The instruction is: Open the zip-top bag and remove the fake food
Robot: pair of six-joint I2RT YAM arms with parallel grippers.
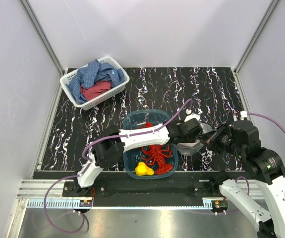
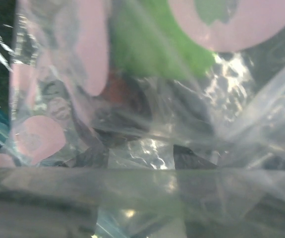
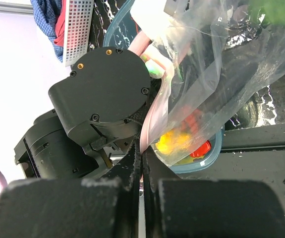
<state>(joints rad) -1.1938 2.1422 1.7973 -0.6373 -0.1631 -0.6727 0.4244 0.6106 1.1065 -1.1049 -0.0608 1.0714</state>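
Observation:
The zip-top bag (image 1: 189, 146) hangs just right of the teal tub, held up between both arms. My right gripper (image 3: 143, 153) is shut on its pinkish zip strip (image 3: 154, 114); it also shows in the top view (image 1: 205, 139). The bag's clear plastic (image 2: 147, 124) fills the left wrist view. A green pepper (image 2: 152, 44) and a dark red piece (image 2: 122, 91) lie inside. My left gripper (image 2: 142, 156) is at the bag's mouth, with its fingertips (image 2: 192, 158) spread apart behind the plastic. A red lobster (image 1: 157, 156) and a yellow pear (image 1: 143, 169) lie in the tub.
The teal tub (image 1: 132, 121) sits at the table's front middle, under my left arm. A white basket (image 1: 70, 79) of blue and red cloths stands at the back left. The table's front edge rail lies just below the tub.

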